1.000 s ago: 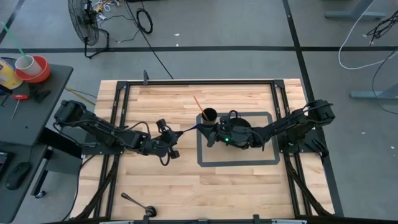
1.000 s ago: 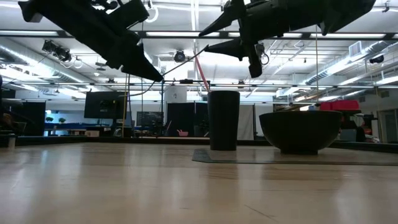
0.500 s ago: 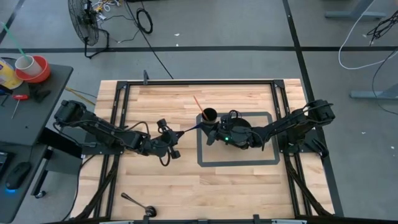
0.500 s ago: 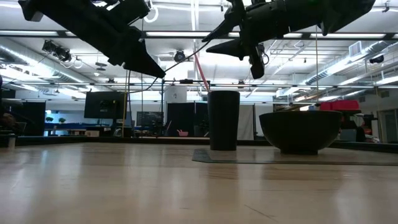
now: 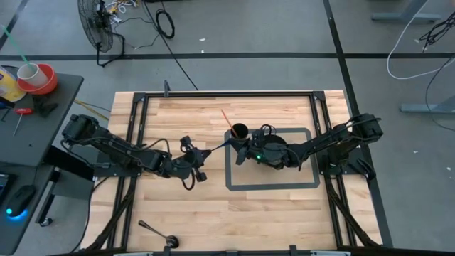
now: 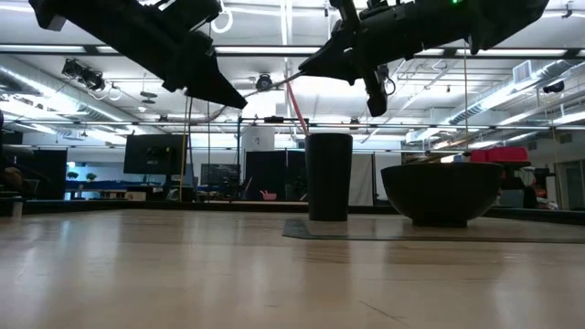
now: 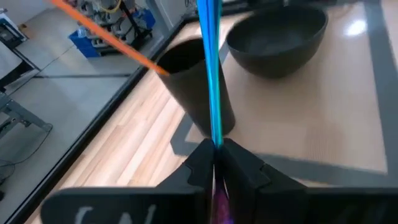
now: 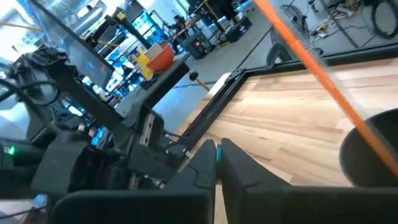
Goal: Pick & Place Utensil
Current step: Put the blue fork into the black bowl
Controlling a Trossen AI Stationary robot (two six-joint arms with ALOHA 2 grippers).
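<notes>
A thin blue utensil (image 5: 217,148) hangs in the air between my two grippers, left of the black cup (image 5: 239,131). My left gripper (image 5: 202,158) is shut on its end toward the table's left, my right gripper (image 5: 239,147) on its end by the cup. An orange stick (image 5: 227,119) stands slanted in the cup. The cup and a dark bowl (image 6: 441,192) rest on a grey-bordered mat (image 5: 270,183). In the high view my right arm covers most of the bowl. My left gripper pinches the blue utensil's shaft (image 7: 215,134) between its two fingers, near one end. The fingers lie along the shaft, which runs straight out past them toward the cup, clear of the table. My right gripper pinches the utensil's other end (image 8: 217,153) between its two fingers. Only a teal sliver shows there. It comes slanting down from the table's right, with the utensil held above the table (image 6: 274,90).
A dark-handled ladle (image 5: 154,232) lies near the table's near left edge. The black frame rails (image 5: 135,128) run along the table's sides. Bare wood (image 5: 213,206) lies between the mat and the near edge.
My right gripper has shut on the blue utensil's end beside the cup; its fingers stood apart a second ago. The utensil stays in the air between the two grippers.
</notes>
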